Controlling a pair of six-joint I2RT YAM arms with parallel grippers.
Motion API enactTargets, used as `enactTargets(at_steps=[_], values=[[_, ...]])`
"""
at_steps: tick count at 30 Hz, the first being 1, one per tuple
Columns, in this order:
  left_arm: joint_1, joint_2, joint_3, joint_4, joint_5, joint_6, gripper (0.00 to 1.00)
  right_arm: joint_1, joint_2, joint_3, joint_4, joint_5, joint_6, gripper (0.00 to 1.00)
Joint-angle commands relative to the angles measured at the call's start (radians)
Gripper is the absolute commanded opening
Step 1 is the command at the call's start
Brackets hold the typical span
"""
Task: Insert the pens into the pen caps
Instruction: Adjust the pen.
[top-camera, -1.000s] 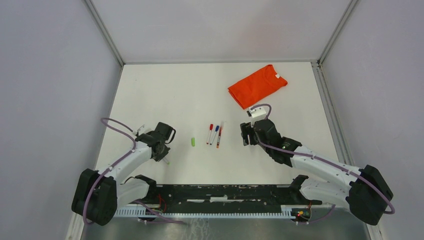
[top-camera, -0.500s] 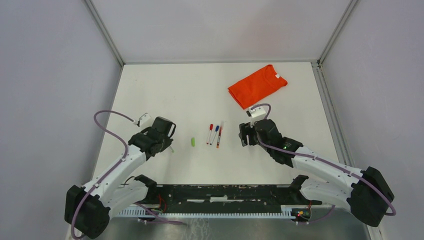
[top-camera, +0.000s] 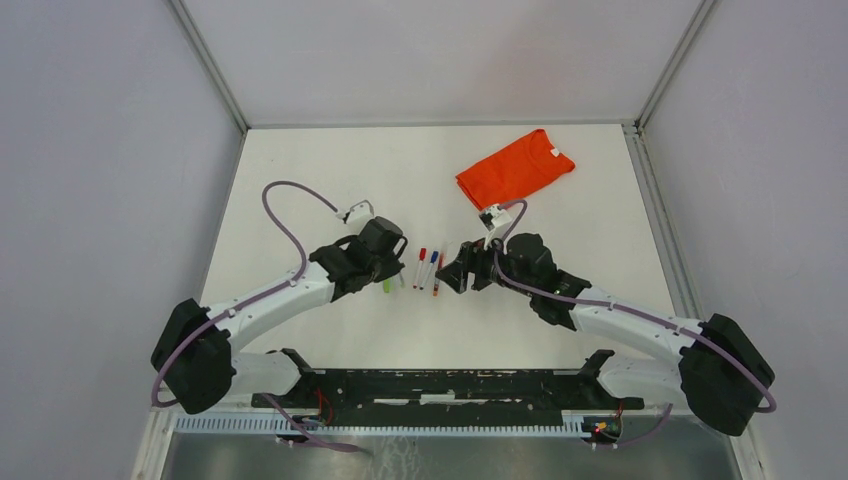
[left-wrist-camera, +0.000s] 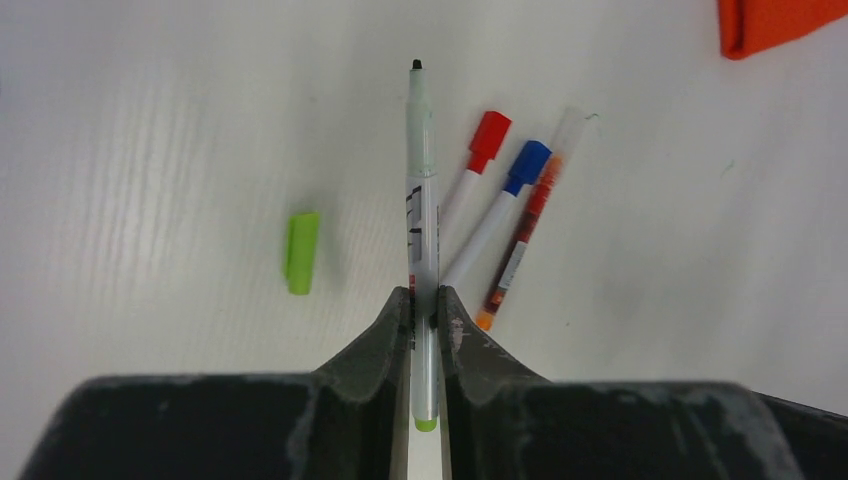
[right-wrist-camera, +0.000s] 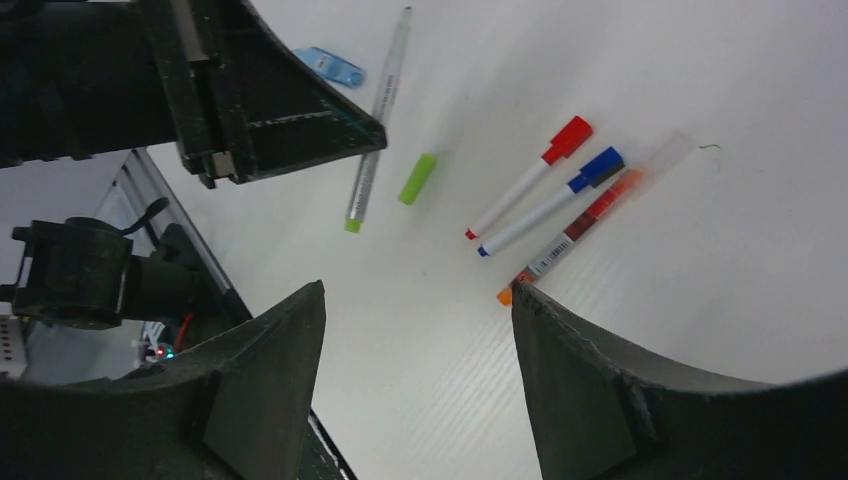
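My left gripper (left-wrist-camera: 425, 292) is shut on an uncapped green pen (left-wrist-camera: 424, 190), which points forward with its tip bare. The green cap (left-wrist-camera: 301, 252) lies on the table just left of it. A red-capped pen (left-wrist-camera: 475, 165), a blue-capped pen (left-wrist-camera: 500, 210) and an orange pen (left-wrist-camera: 522, 240) lie side by side to the right. In the top view the left gripper (top-camera: 392, 272) hovers by the green cap (top-camera: 386, 286). My right gripper (top-camera: 455, 273) is open and empty, just right of the three pens (top-camera: 430, 268). In its wrist view, the gripper (right-wrist-camera: 418, 290) frames the green cap (right-wrist-camera: 417, 178) and held pen (right-wrist-camera: 378, 120).
A folded orange shirt (top-camera: 514, 170) lies at the back right of the white table (top-camera: 330, 190). Both arms meet near the table's middle, with the pens between them. Grey walls enclose the table on three sides.
My left arm has swung right from the table's left side, carrying the green pen to beside the green cap. My right gripper has moved left toward the three pens.
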Motion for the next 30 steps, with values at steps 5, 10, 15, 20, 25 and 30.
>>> enactTargets(at_steps=[5,10,15,20,25,30], values=[[-0.021,0.058,0.075,0.251,0.165,0.137,0.09,-0.004,0.072,-0.029,0.237,-0.162,0.142,0.73],[-0.028,0.067,0.077,0.32,0.234,0.165,0.08,-0.025,0.115,-0.042,0.315,-0.189,0.193,0.73],[-0.036,0.067,0.072,0.363,0.278,0.177,0.08,-0.041,0.166,-0.02,0.325,-0.209,0.206,0.69],[-0.038,0.052,0.063,0.379,0.281,0.183,0.08,-0.048,0.205,-0.01,0.328,-0.2,0.206,0.61],[-0.038,0.047,0.052,0.39,0.286,0.183,0.08,-0.053,0.24,-0.007,0.379,-0.205,0.227,0.53],[-0.039,0.042,0.043,0.393,0.287,0.182,0.08,-0.06,0.264,0.011,0.399,-0.215,0.23,0.45]])
